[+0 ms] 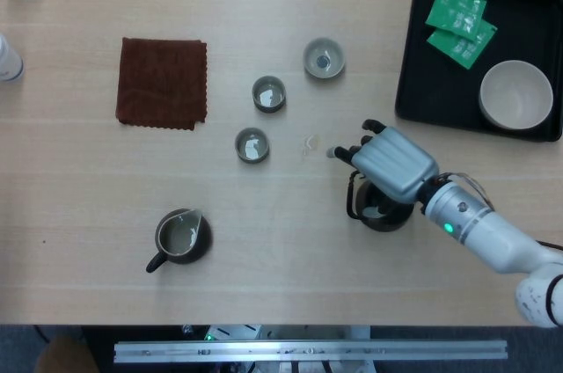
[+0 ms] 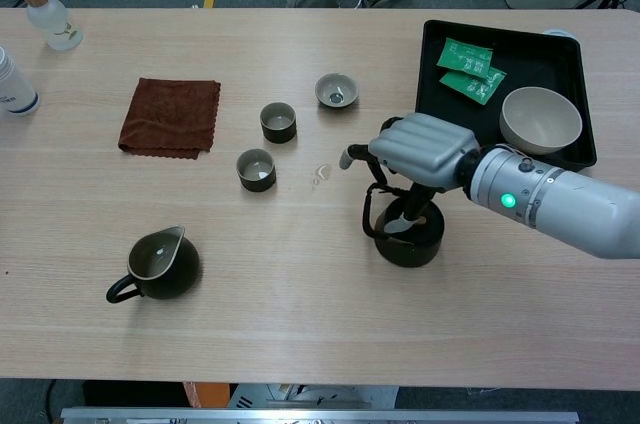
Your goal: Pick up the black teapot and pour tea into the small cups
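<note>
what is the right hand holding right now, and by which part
The right hand sits over the black teapot with fingers at its handle, but a closed grip cannot be told. The left hand is out of view.

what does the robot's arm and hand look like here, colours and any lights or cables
Only the right arm shows. The right hand has a silver-grey metallic back shaped like a ribbed, segmented shell, with darker black fingers. Behind it the forearm is a smooth, light grey to white cylinder with a darker band at the wrist and a small glowing green light. In the head view, thin cables loop beside the wrist.
</note>
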Motion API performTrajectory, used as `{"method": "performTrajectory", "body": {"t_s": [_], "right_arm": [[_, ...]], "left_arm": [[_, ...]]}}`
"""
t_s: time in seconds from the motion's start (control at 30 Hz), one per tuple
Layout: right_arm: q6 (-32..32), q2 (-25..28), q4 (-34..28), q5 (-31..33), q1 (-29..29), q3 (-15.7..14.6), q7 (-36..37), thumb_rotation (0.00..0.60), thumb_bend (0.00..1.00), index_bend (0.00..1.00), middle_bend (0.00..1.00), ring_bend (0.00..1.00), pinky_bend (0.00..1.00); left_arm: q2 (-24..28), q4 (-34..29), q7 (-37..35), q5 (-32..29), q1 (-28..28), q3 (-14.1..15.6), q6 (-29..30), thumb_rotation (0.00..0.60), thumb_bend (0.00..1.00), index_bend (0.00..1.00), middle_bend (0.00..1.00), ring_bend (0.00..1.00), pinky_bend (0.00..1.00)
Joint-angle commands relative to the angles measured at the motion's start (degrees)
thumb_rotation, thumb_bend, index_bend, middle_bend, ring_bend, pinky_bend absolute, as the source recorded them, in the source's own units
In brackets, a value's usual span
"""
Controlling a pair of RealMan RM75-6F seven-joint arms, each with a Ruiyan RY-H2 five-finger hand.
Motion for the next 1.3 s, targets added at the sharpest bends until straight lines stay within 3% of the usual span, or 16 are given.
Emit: {"method": "performTrajectory", "body": {"t_s": [0.03,0.6,0.8,1.3], "right_arm": [[-0.3,-1.2,0.3,0.5,0.9,0.7,-0.1,0.471,0.0,0.21,0.5,0.44,0.18],[0.7,-2.7,-2.1,-2.3,2.5,0.6,1.1,0.471,0.0,0.21,0.5,0.43,0.18],[1.6,-2.7,-3.2,-6.9,2.0,0.1,4.0,0.471,0.0,0.21,0.5,0.42,0.18],[-3.0,-5.6,-2.6,-8.6,4.7,-1.4,2.6,0.46,0.0,0.21,0.5,0.4,0.18]], "left_arm": [[0.0,0.1,-0.1,0.0,0.0,0.0,0.0,0.6,0.3,0.16,0.12,0.11,0.13],[0.2,0.2,-0.5,0.1,0.5,0.1,0.5,0.6,0.3,0.16,0.12,0.11,0.13],[0.1,-0.1,-0.2,0.5,0.3,0.1,0.4,0.6,0.3,0.16,0.12,0.11,0.13],[0.5,-0.4,-0.4,0.7,0.8,0.3,0.9,0.6,0.3,0.16,0.12,0.11,0.13]]}}
